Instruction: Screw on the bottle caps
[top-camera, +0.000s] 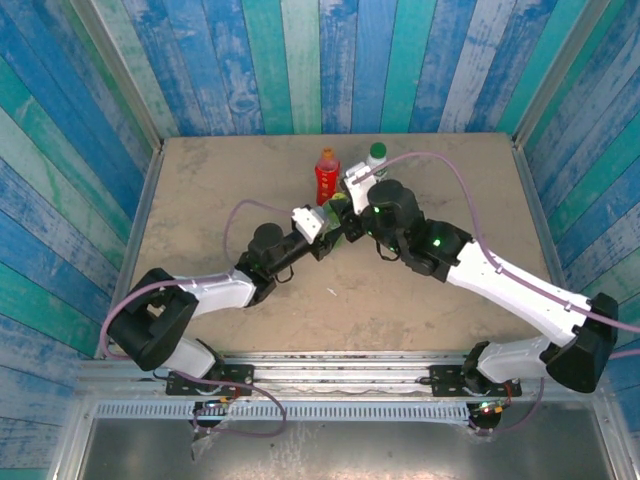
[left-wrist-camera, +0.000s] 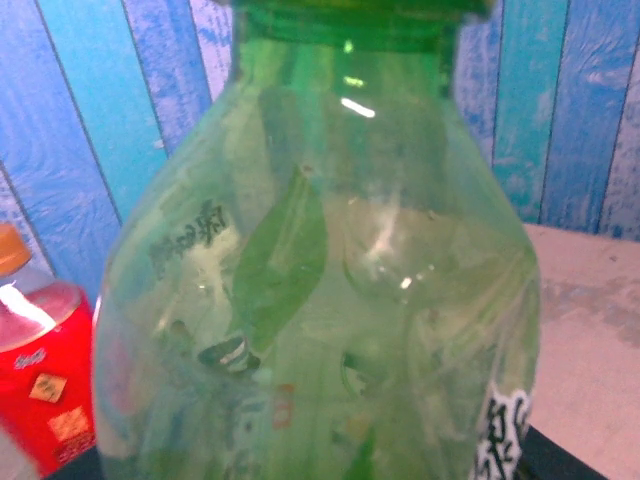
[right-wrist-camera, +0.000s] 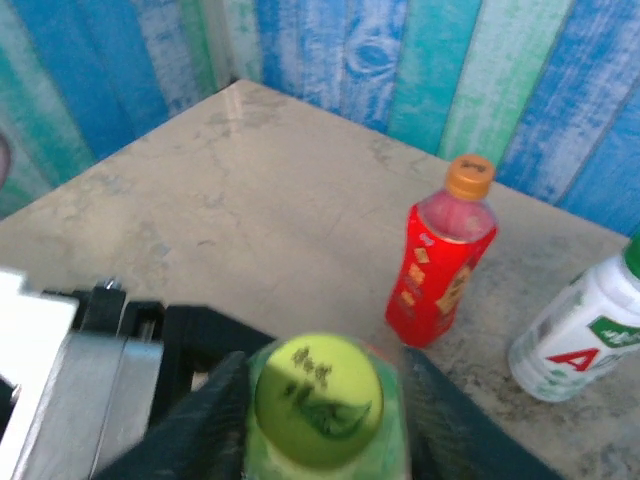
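The clear green bottle (top-camera: 338, 212) is held upright above mid-table and fills most of the left wrist view (left-wrist-camera: 320, 280). My left gripper (top-camera: 333, 222) is around its body; the bottle hides the fingers in the left wrist view. The yellow-green cap (right-wrist-camera: 318, 400) sits on the bottle's neck. My right gripper (right-wrist-camera: 320, 412) comes from above (top-camera: 354, 205), its black fingers (right-wrist-camera: 205, 420) opening around the cap's sides. Behind stand the red bottle (top-camera: 326, 180) (right-wrist-camera: 440, 270) with the orange cap (right-wrist-camera: 469, 177) on it, and the white bottle (top-camera: 373, 166) (right-wrist-camera: 585, 335) with the dark green cap (top-camera: 377, 149) on it.
Blue and teal plank walls (top-camera: 300, 60) close in the table (top-camera: 200, 190) on three sides. The red and white bottles stand just behind the grippers. A purple cable (top-camera: 455, 175) loops over the right arm. Bare tabletop lies to the left and right.
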